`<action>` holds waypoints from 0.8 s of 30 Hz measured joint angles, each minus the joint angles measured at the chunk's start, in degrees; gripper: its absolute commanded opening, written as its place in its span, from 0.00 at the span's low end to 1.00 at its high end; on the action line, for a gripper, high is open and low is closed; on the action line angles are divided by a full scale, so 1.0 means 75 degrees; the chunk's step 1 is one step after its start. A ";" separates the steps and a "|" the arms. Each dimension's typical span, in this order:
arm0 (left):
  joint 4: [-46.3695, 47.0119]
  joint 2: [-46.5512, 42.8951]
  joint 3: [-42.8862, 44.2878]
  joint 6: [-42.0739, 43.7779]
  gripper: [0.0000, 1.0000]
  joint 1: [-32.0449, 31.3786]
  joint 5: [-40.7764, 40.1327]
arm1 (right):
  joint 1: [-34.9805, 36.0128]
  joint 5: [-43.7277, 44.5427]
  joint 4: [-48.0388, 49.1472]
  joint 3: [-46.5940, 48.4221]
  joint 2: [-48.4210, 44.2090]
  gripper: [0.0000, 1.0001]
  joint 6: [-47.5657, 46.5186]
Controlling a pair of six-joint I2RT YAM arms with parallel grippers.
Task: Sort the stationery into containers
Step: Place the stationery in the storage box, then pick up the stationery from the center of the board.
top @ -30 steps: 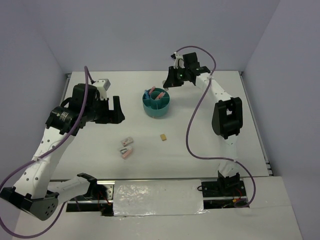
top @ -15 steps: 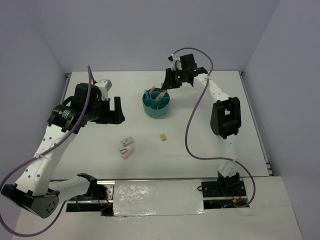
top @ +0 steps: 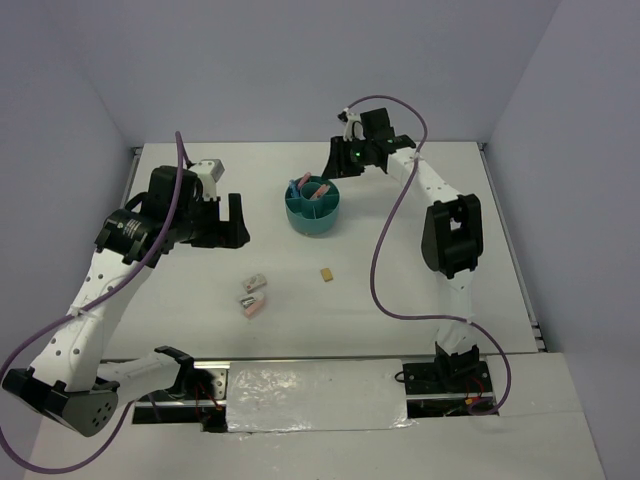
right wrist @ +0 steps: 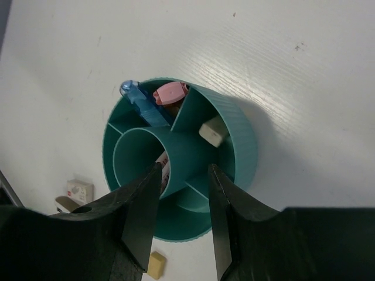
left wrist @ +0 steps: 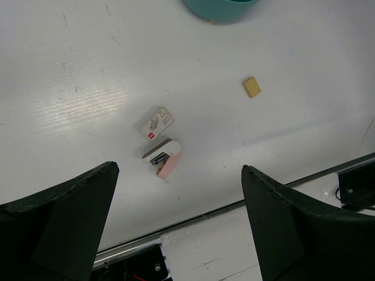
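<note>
The teal round tub [top: 313, 209] stands at mid-table and holds several pieces. In the right wrist view its rim [right wrist: 246, 146] encloses a pink capsule [right wrist: 170, 93], a blue pen [right wrist: 142, 105] and a pale block [right wrist: 212, 131]. A white-pink pen [right wrist: 164, 165] stands in the centre tube. My right gripper [right wrist: 183, 170] hovers over the tub, open, nothing between its fingers. A tan block [top: 327, 272], a grey-white block [top: 257, 282] and a pink-white piece [top: 250, 303] lie on the table. High above them, my left gripper [left wrist: 179, 170] is wide open and empty.
The table's near edge carries a metal rail [left wrist: 193, 225] and the arm bases. The right arm's purple cable [top: 385, 250] loops over the table right of the tub. White walls bound the table at the back and sides.
The right gripper's jaws have spread apart over the tub, and the pale block now lies free in a side compartment. The left arm shifted slightly early on, then stayed put.
</note>
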 measured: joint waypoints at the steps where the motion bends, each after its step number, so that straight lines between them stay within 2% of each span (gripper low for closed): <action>1: 0.0000 0.0000 0.0000 0.0000 0.99 0.0000 0.0000 | -0.0020 0.0012 0.0015 -0.0020 -0.0020 0.45 0.0052; 7: -0.0055 0.0061 0.0073 -0.0050 0.99 0.0000 -0.0210 | -0.0157 0.0446 0.0434 -0.1326 -0.1134 0.51 0.0618; 10: -0.0154 0.0175 0.0210 -0.0262 0.99 0.0000 -0.0694 | -0.0105 0.1247 0.0676 -0.2591 -0.2532 0.62 0.0810; 11: -0.0201 0.0224 0.0262 -0.0402 0.99 0.0006 -0.0895 | 0.0009 0.1568 0.0688 -0.3051 -0.3089 0.69 0.0866; 13: -0.0323 0.0347 0.0370 -0.0632 0.99 0.0073 -0.1276 | 0.0487 0.2460 0.1011 -0.4220 -0.4266 0.71 0.0921; 16: -0.0399 0.0498 0.0414 -0.0898 0.99 0.0344 -0.1594 | 0.1891 0.3605 0.1320 -0.5849 -0.5773 0.69 0.1116; 18: -0.0393 0.0548 0.0411 -0.1035 0.99 0.0513 -0.1612 | 0.2801 0.4095 0.1390 -0.6580 -0.6216 0.66 0.1294; 21: -0.0323 0.0554 0.0411 -0.1105 0.99 0.0615 -0.1527 | 0.3512 0.4806 0.1241 -0.6933 -0.5965 0.59 0.1498; 24: -0.0189 0.0571 0.0393 -0.1215 0.98 0.0618 -0.1291 | 0.3681 0.5388 0.1227 -0.6930 -0.5217 0.54 0.1609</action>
